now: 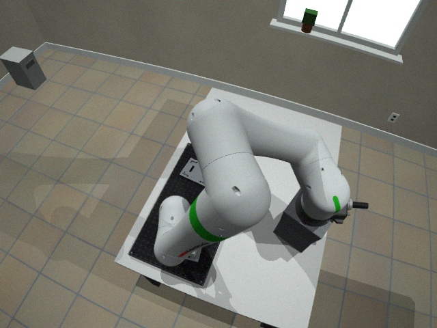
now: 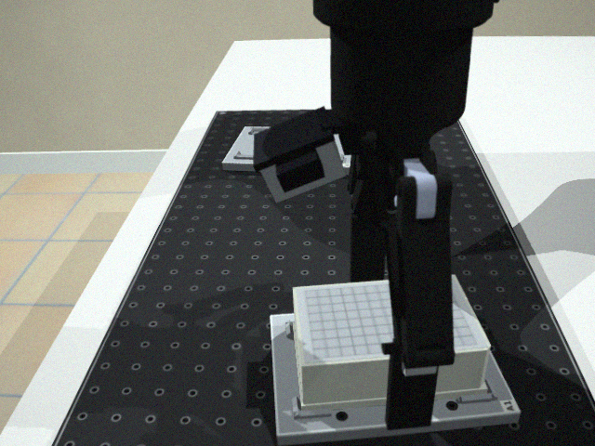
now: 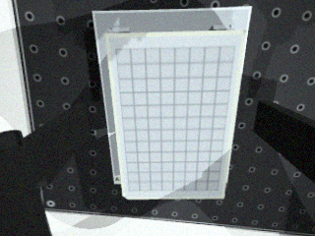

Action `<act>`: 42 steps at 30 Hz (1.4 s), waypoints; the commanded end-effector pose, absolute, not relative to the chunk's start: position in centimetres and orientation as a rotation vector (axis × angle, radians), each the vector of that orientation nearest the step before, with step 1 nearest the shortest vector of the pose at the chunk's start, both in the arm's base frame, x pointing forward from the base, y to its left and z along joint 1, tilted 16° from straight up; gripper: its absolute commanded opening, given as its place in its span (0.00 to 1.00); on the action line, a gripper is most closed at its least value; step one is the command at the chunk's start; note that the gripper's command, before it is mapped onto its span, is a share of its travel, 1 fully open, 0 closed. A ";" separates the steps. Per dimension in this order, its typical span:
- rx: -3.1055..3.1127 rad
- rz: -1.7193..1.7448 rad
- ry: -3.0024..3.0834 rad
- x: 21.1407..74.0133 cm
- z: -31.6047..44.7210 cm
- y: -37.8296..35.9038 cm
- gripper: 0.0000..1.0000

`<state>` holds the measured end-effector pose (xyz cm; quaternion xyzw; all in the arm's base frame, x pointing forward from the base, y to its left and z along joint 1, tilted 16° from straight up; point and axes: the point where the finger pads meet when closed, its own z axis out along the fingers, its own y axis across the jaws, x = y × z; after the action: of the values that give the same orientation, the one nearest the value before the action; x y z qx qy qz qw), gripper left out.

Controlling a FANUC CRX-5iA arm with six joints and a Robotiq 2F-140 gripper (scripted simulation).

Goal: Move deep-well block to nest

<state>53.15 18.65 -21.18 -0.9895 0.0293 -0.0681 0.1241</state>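
The white 96-well deep-well block [image 2: 384, 340] sits flat in the grey nest N1 [image 2: 391, 414] at the near end of the black breadboard. The nest's A1 mark [image 2: 511, 404] is at its near right corner. My gripper [image 2: 389, 346] is open and lowered around the block: one black finger stands in front of its near long side and the other behind its far long side. In the wrist view the block [image 3: 172, 115] lies between the two fingers of my gripper [image 3: 171, 117], with a gap on each side. Nest N2 [image 2: 284, 149] is empty at the far end, partly hidden by the wrist camera.
The black breadboard [image 2: 231, 268] lies on a white table. In the overhead view the arm covers N1, and N2 [image 1: 190, 169] shows beside the elbow. The arm's dark base block [image 1: 300, 229] stands to the right.
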 end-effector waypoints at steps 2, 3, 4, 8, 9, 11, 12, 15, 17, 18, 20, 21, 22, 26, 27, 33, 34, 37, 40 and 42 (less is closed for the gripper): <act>-2.884 -0.201 0.085 53.2 -21.1 18.7 0.63; -2.884 -0.201 0.085 53.2 -21.1 18.7 0.63; -2.884 -0.201 0.085 53.2 -21.1 18.7 0.63; -2.884 -0.201 0.085 53.2 -21.1 18.7 0.63; -2.884 -0.201 0.085 53.2 -21.1 18.7 0.63; -2.884 -0.201 0.085 53.2 -21.1 18.7 0.63; -2.884 -0.201 0.085 53.2 -21.1 18.7 0.63; -2.884 -0.201 0.085 53.2 -21.1 18.7 0.63; -2.884 -0.201 0.085 53.2 -21.1 18.7 0.63; -2.884 -0.201 0.085 53.2 -21.1 18.7 0.63; -2.884 -0.201 0.085 53.2 -21.1 18.7 0.63; -2.884 -0.201 0.085 53.2 -21.1 18.7 0.63; -2.884 -0.201 0.085 53.2 -21.1 18.7 0.63; -2.884 -0.201 0.085 53.2 -21.1 18.7 0.63; -2.884 -0.201 0.085 53.2 -21.1 18.6 0.62; -2.884 -0.201 0.085 53.2 -21.0 18.6 0.61; -2.884 -0.201 0.085 53.2 -21.0 18.6 0.61; -2.884 -0.201 0.085 53.2 -21.0 18.6 0.60; -2.884 -0.201 0.085 53.2 -21.0 18.6 0.60; -2.884 -0.201 0.085 53.2 -21.0 18.6 0.10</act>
<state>53.14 18.64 -21.11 -0.9895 0.0292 -0.0681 0.1242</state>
